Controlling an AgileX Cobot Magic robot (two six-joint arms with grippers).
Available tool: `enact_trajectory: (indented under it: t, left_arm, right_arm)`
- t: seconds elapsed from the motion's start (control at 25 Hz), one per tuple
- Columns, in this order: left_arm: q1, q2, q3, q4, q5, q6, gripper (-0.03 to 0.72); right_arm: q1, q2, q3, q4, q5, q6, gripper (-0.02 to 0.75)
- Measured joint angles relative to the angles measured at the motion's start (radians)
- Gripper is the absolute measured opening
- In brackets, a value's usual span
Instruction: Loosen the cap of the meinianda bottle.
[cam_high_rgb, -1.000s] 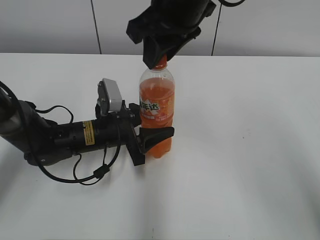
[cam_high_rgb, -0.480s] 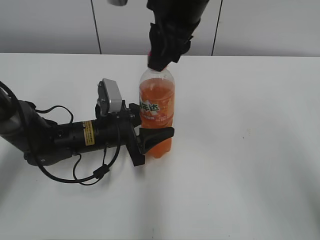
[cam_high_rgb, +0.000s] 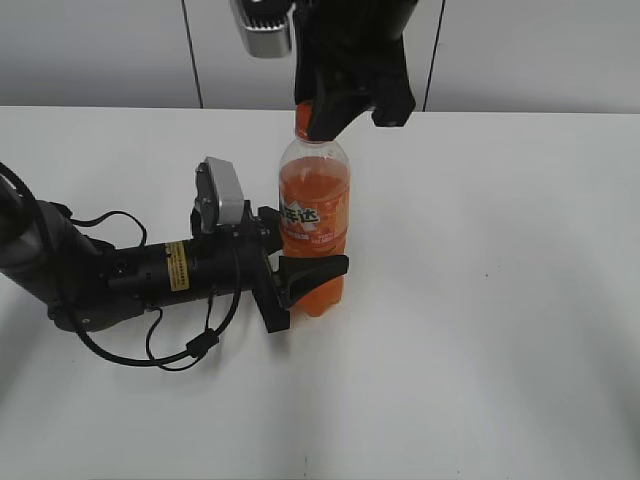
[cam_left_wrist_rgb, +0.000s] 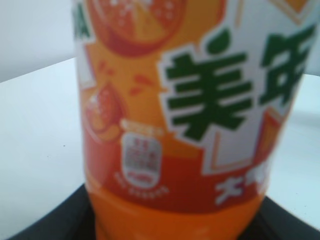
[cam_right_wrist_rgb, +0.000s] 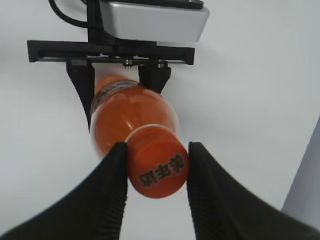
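The meinianda bottle stands upright on the white table, full of orange drink, its label facing me. My left gripper lies low on the table and is shut on the bottle's lower body; the left wrist view shows the label filling the frame. My right gripper comes down from above and is shut on the orange cap. In the right wrist view both black fingers press the cap from either side, with the bottle's shoulder below it.
The white table spreads around the bottle. The left arm's body and cables lie across the table's left side. A grey panelled wall stands behind the table.
The right gripper has turned about the bottle's axis while staying on the cap; its wrist camera has swung into view at top left. The bottle and left arm have not moved.
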Motion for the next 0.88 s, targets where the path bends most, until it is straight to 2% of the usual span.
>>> enact_trajectory:
  t: [0.4, 0.76, 0.88]
  left_arm:
    - [0.000, 0.000, 0.000, 0.000, 0.000, 0.000, 0.395]
    - [0.000, 0.000, 0.000, 0.000, 0.000, 0.000, 0.395]
    - [0.000, 0.000, 0.000, -0.001, 0.000, 0.000, 0.395]
  right_arm:
    - [0.000, -0.001, 0.000, 0.000, 0.000, -0.205, 0.273]
    - [0.000, -0.001, 0.000, 0.000, 0.000, -0.163, 0.273]
    - [0.000, -0.001, 0.000, -0.001, -0.002, -0.089, 0.335]
